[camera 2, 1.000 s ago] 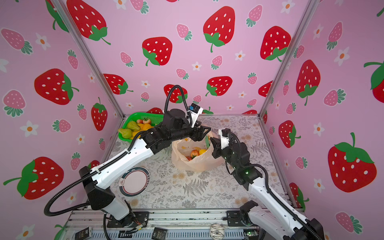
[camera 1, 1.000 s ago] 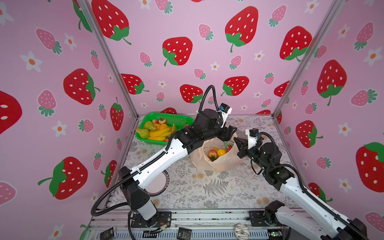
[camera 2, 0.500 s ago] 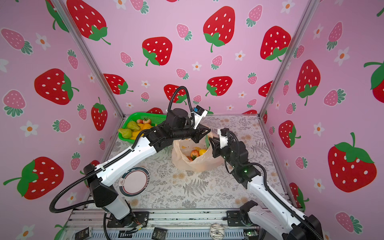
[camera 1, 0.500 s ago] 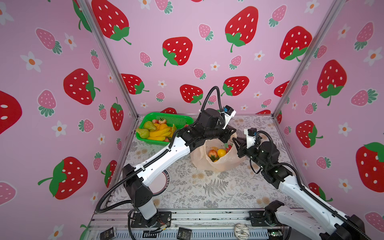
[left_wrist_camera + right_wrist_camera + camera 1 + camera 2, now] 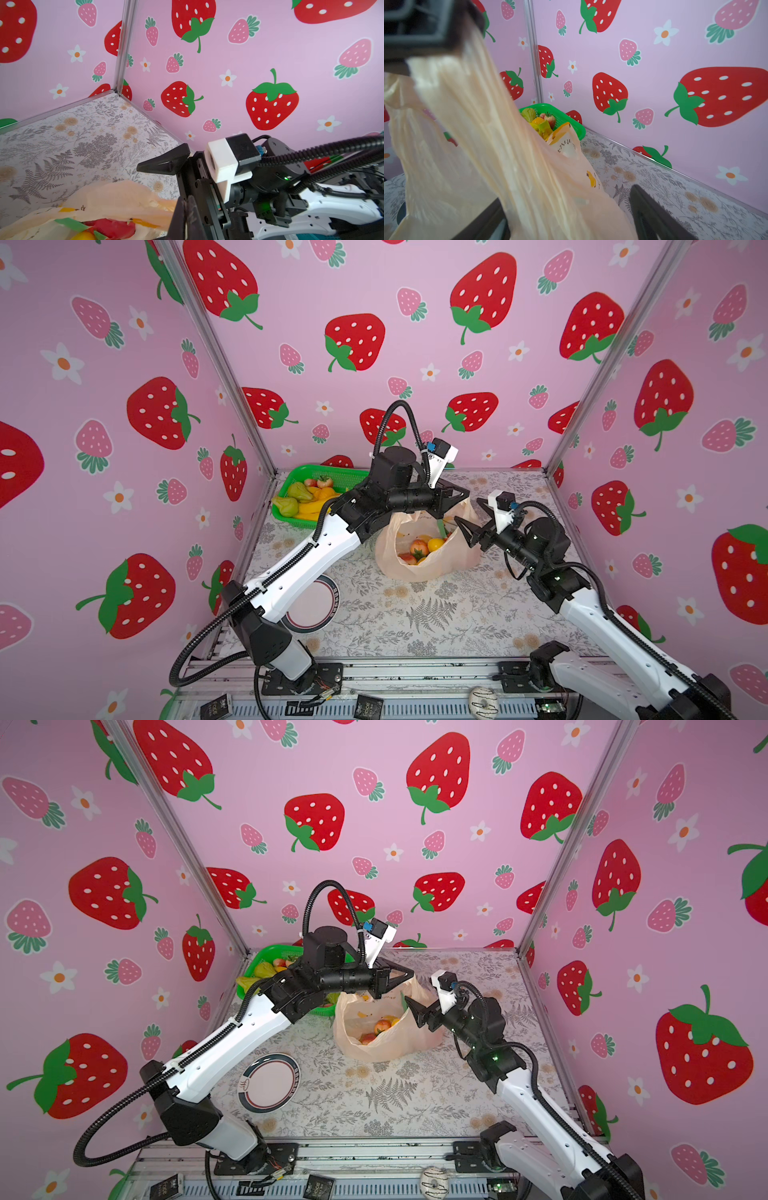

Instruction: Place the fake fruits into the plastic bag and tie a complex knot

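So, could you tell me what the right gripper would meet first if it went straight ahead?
The right gripper would likely meet the bag first; its film lies between the open jaws.

The left gripper (image 5: 455, 499) now sits farther across the plastic bag (image 5: 432, 568), its fingers, apart a second ago, pinched shut on the bag's top edge. The right gripper's (image 5: 466, 511) fingers, closed before, stand wide apart.
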`<state>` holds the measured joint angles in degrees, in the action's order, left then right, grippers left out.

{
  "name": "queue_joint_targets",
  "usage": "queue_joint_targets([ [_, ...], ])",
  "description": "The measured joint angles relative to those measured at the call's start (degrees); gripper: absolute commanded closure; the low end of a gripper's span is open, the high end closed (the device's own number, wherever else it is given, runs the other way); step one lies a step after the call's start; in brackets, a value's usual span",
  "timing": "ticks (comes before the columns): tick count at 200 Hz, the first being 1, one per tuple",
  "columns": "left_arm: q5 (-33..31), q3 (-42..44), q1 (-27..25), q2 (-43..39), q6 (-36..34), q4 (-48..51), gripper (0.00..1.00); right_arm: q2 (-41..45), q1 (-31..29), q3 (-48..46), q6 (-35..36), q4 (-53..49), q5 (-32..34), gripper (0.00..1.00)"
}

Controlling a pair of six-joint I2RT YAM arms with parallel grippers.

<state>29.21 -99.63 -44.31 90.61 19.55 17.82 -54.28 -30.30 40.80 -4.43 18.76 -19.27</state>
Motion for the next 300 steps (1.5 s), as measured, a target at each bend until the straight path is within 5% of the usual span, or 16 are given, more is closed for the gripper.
queue_joint_targets([
  [45,2.43,1.95,0.83,-1.53,0.42,-0.42,1.0,-1.81,2.51,2.16,3.91,1.79,-7.85,0.07],
  [75,3.48,3.13,2.4,-2.51,0.76,-0.9,1.0,-7.45,4.2,4.42,3.63,6.21,-18.47,0.14],
  [126,4.9,4.74,4.63,-2.95,3.39,-3.23,1.0,-18.93,4.55,4.9,-0.87,15.96,-30.75,0.81],
  [163,5.29,7.32,6.51,-3.13,6.54,-5.51,1.0,-20.39,5.79,-0.55,-3.3,22.38,-30.62,0.95],
  [175,5.33,8.09,6.84,-3.02,7.34,-5.6,1.0,-19.85,5.81,-2.08,-3.98,23.26,-29.18,0.9],
  [208,5.92,8.24,7.34,-2.93,9.31,-8.2,1.0,-17.59,5.86,-3.54,-5.01,23.74,-24.87,0.53],
  [263,7.52,8.26,7.85,-2.93,11.8,-10.62,1.0,-19.1,5.84,-0.44,-3.8,24.13,-23.08,0.1],
  [284,7.96,8.26,7.85,-2.93,12.0,-10.78,1.0,-23.58,5.84,4.33,-4.66,24.0,-26.14,0.03],
  [300,8.17,8.26,7.85,-2.93,12.02,-10.8,1.0,-27.19,5.84,6.78,-6.29,24.98,-29.73,0.09],
])
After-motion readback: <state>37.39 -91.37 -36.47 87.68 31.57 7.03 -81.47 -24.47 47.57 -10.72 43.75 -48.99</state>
